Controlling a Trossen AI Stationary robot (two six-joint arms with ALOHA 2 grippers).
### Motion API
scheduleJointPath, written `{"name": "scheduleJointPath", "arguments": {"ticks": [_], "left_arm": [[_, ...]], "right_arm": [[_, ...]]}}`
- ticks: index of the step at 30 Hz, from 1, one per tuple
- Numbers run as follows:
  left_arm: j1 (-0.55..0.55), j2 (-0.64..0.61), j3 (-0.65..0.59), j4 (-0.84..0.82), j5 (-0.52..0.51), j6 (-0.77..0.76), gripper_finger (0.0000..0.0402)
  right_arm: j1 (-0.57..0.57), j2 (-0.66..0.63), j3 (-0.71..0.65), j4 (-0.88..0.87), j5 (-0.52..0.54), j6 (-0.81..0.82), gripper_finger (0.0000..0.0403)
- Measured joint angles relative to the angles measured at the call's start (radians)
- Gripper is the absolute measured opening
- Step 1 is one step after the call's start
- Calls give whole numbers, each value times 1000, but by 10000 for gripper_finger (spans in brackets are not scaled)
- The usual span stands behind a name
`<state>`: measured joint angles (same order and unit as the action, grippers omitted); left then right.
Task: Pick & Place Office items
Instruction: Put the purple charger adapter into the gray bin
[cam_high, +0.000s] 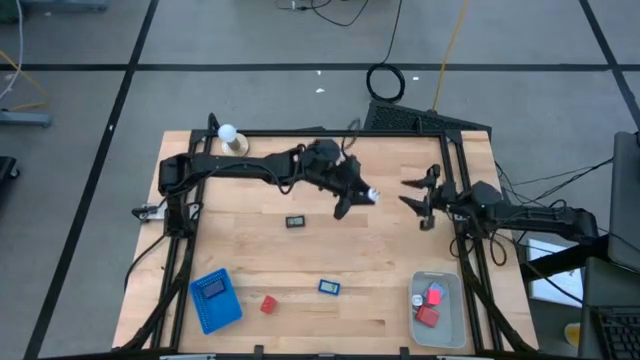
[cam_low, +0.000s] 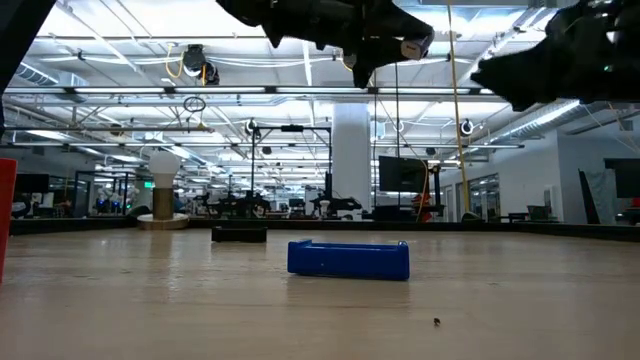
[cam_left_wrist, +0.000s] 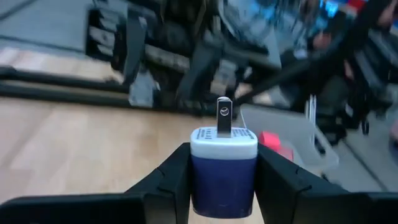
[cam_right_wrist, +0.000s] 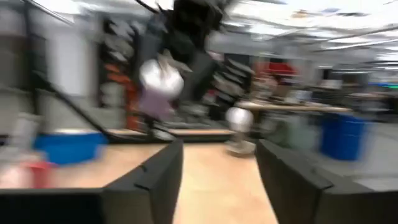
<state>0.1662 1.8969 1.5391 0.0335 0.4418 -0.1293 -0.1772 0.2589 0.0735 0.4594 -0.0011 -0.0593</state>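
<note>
Left gripper (cam_left_wrist: 222, 180) clamped on blue-and-white charger (cam_left_wrist: 222, 167) at frame centre, held by flat sides; likely light, rigid, smooth, so slip-prone. Right gripper (cam_high: 420, 198) spread, carrying nothing, centre right over open table

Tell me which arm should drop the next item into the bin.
Left. Its hand is shut on a blue-and-white USB charger, lifted above mid-table. The right hand is open and holds nothing, though it hangs nearer the translucent bin.
</note>
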Motion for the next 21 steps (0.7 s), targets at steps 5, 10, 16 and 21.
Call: {"name": "scheduleJointPath", "arguments": {"ticks": [5,10,16,21], "left_arm": [[57,0,0,114,4,-113,131],[86,0,0,227,44,-221,131],[107,0,0,233,10,-312,131],[120,17,0,244,-73,-409,131]], "right_arm": [[0,33,0,-1,193,-138,252],[0,35,1,0,268,-263,284],[0,38,1,41,266,-304,302],[0,89,25,43,268,-331,314]]}}
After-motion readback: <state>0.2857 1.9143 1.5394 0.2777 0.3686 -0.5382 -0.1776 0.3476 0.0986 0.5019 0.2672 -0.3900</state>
